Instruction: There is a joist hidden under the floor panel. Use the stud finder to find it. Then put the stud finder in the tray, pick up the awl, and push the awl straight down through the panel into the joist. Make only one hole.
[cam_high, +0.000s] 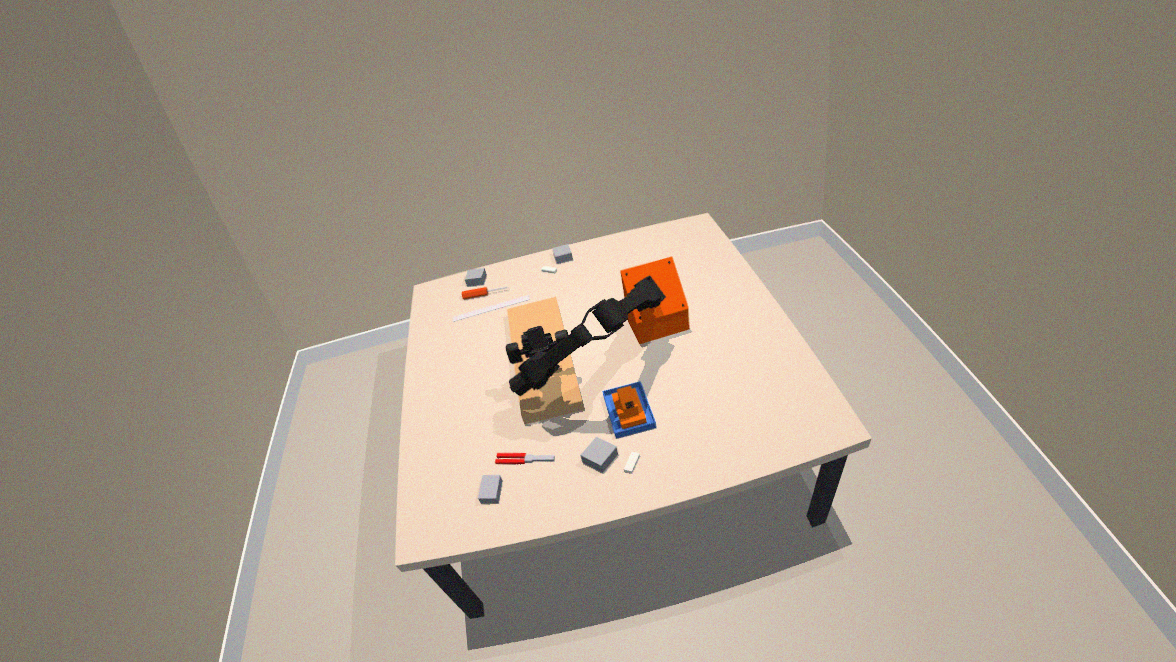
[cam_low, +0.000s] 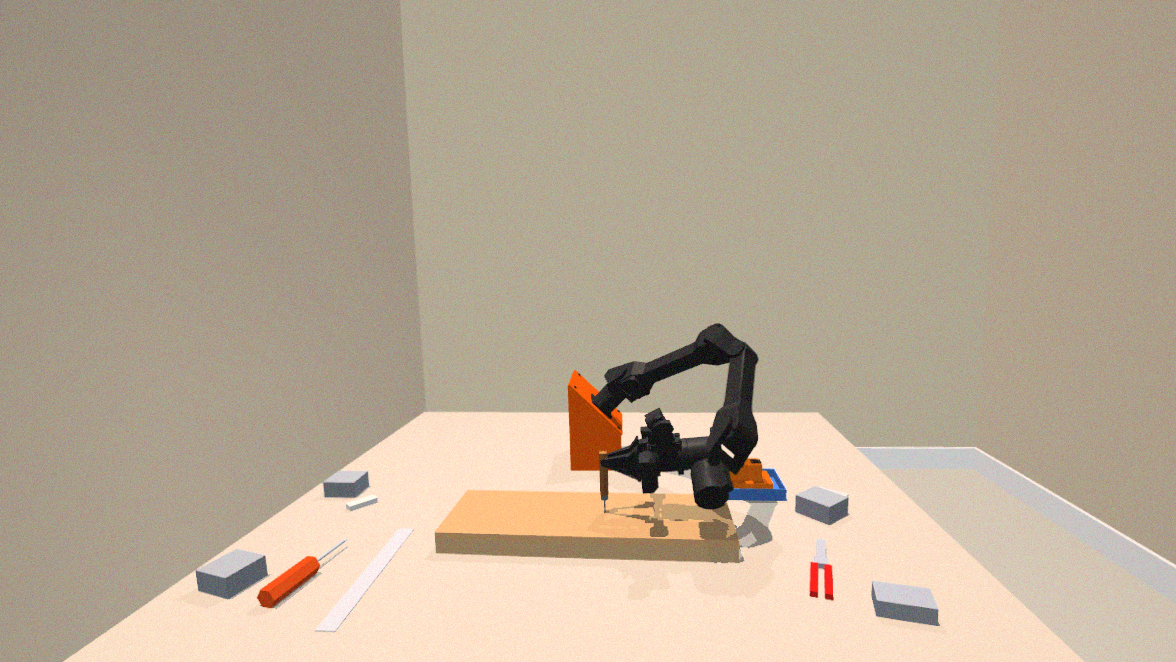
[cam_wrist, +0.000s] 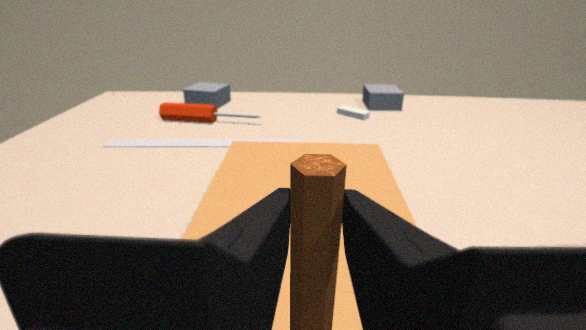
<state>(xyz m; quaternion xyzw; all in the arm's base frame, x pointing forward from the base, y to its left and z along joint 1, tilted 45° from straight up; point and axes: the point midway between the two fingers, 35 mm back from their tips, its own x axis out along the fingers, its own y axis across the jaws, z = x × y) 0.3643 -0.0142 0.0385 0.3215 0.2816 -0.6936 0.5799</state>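
Observation:
My gripper (cam_low: 605, 462) (cam_wrist: 316, 201) is shut on the awl (cam_low: 604, 485) (cam_wrist: 316, 280), gripping its brown six-sided handle near the top. The awl stands about upright, point down, over the tan floor panel (cam_high: 534, 314) (cam_low: 510, 513) (cam_wrist: 250, 167). In the exterior view a short length of its thin shank shows, and its tip appears to meet the panel top; how deep it is cannot be told. The arm hides the awl in the top view. The orange stud finder (cam_high: 632, 421) (cam_low: 747, 474) sits in the blue tray (cam_high: 637, 433) (cam_low: 761, 495). The joist is hidden.
A red screwdriver (cam_high: 474, 292) (cam_low: 289, 581) (cam_wrist: 187, 112) and white strip (cam_high: 492, 308) (cam_low: 366, 579) (cam_wrist: 165, 143) lie beyond one panel end. Red-handled pliers (cam_high: 511, 458) (cam_low: 821, 579) and grey blocks (cam_high: 599, 453) (cam_low: 904, 602) lie beyond the other. The orange arm base (cam_high: 674, 287) (cam_low: 588, 435) stands behind.

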